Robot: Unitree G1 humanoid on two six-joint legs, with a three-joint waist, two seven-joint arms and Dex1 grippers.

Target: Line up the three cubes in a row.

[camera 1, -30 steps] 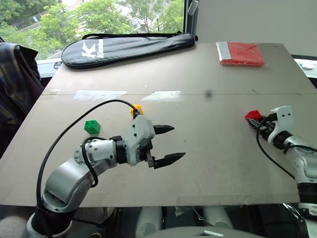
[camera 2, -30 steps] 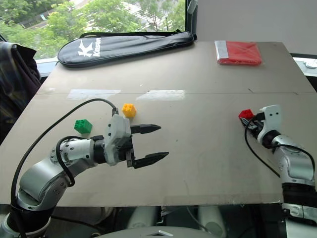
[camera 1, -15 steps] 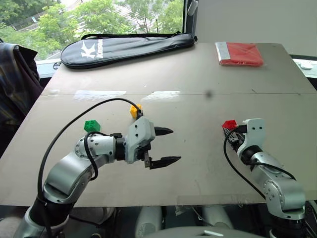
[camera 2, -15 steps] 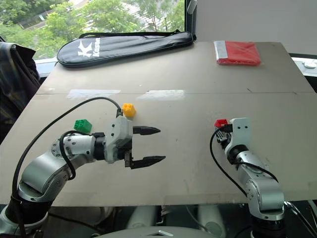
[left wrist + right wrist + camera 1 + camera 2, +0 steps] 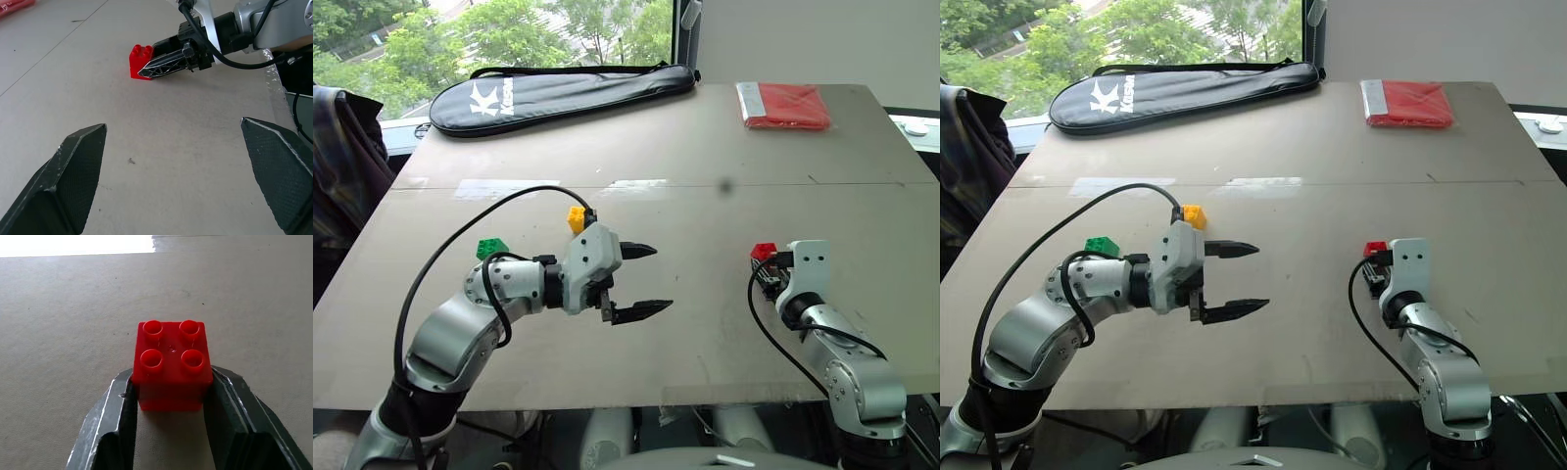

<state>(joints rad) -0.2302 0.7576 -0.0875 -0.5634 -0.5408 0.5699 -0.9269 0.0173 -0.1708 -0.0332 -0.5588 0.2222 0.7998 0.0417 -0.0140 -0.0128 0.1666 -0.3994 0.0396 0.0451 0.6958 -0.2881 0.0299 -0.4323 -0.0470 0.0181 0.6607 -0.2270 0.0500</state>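
The red cube (image 5: 171, 364) rests on the grey table (image 5: 705, 206), right of centre, also seen as the red cube (image 5: 764, 252). My right gripper (image 5: 171, 377) hugs it, one black finger pressed against each side. The yellow cube (image 5: 576, 217) stands left of centre, just behind my left wrist. Further left sits the green cube (image 5: 492, 248), partly behind the left arm's cable. My left gripper (image 5: 663, 278) hovers over the table's middle, pointing toward the right arm, its jaws wide apart with nothing between them. The red cube (image 5: 139, 61) lies some way ahead of it.
A long black racket bag (image 5: 558, 93) lies along the table's far edge. A flat red packet (image 5: 786, 105) sits at the far right corner. Plaid cloth (image 5: 342, 166) hangs beside the table's left side. The front edge runs just below both arms.
My right gripper carried the red cube leftward toward the table's middle, then stopped in the last half second. The left gripper has stayed about where it was, open.
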